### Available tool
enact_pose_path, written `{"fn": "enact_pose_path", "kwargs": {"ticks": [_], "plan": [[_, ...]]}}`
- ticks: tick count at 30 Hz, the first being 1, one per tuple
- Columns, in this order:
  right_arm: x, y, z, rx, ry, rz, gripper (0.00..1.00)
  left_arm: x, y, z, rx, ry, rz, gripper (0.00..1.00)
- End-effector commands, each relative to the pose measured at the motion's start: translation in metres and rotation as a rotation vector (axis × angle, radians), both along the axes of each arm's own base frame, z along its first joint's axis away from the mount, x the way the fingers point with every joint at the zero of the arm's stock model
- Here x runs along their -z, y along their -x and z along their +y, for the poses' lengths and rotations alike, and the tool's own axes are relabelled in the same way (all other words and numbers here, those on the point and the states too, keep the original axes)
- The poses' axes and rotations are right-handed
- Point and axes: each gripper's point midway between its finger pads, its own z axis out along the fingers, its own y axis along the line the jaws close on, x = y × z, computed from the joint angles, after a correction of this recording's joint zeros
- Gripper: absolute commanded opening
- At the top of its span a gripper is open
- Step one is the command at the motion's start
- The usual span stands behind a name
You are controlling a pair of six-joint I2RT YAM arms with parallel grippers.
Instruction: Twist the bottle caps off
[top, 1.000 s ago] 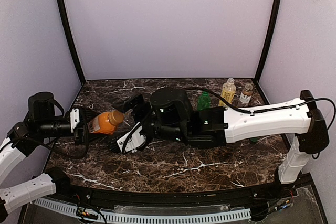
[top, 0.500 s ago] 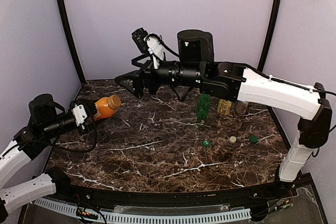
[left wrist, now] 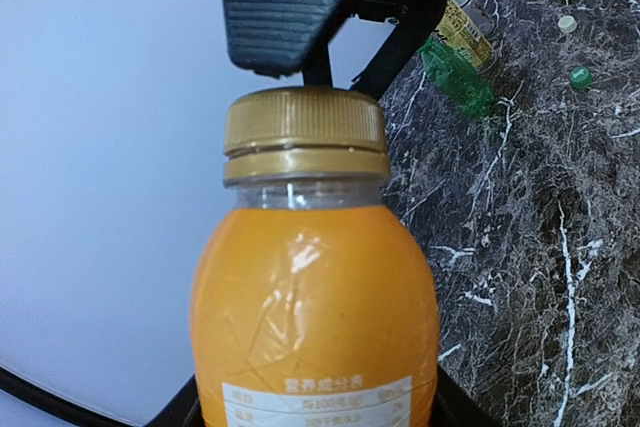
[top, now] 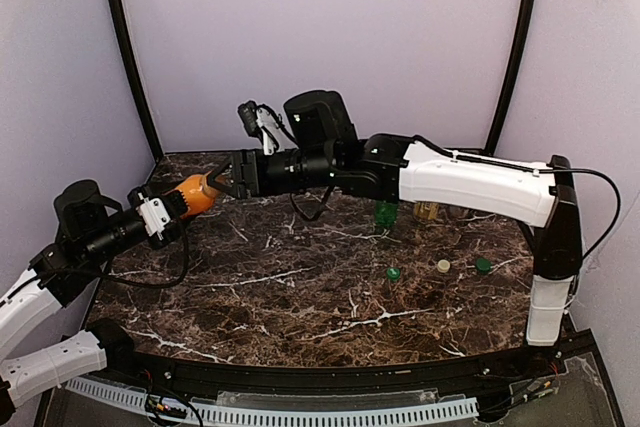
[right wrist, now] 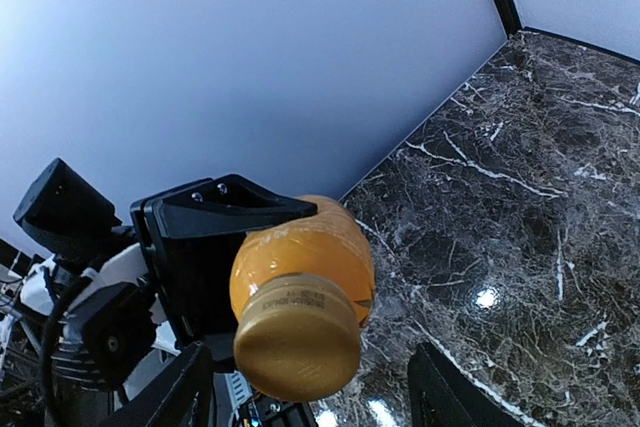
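Squat orange bottle (left wrist: 315, 317), gold cap (left wrist: 305, 132) still on, lying sideways in the air above the far left of the worktop (top: 300, 297); left hand (top: 172, 207) pinches its body, apparently to brace it and present the cap; right hand (top: 222, 184) has fingers spread either side of the cap, not yet clamped, placed for twisting. Loose caps (top: 443, 266) near right; green bottle (top: 386, 213) far right. Dark veined marble surface; pale lilac walls.

Dark brown white-veined marble table (top: 300, 297), orange bottle (left wrist: 315, 307), ribbed gold cap (left wrist: 305, 132), green bottle (top: 386, 214), pale lilac walls (top: 320, 37)
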Motion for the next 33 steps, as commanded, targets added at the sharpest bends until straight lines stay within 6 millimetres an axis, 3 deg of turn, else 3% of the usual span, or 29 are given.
{"fn": "enact_pose_path", "kwargs": {"ticks": [1,14,20,33], "plan": [[-0.032,0.003,0.009,-0.009,-0.083,0.011,0.65,0.001,0.0,-0.001,0.005,-0.004,-0.023,0.18],[-0.006,-0.002,0.016,0.003,-0.012,0.03,0.6,0.0,0.002,-0.004,0.02,0.003,-0.021,0.18],[-0.002,0.0,0.015,-0.007,-0.005,0.037,0.42,0.0,0.001,-0.004,0.018,0.002,-0.019,0.18],[0.004,0.005,0.02,-0.041,0.004,0.057,0.43,-0.007,-0.003,-0.002,-0.003,0.016,-0.044,0.18]]}}
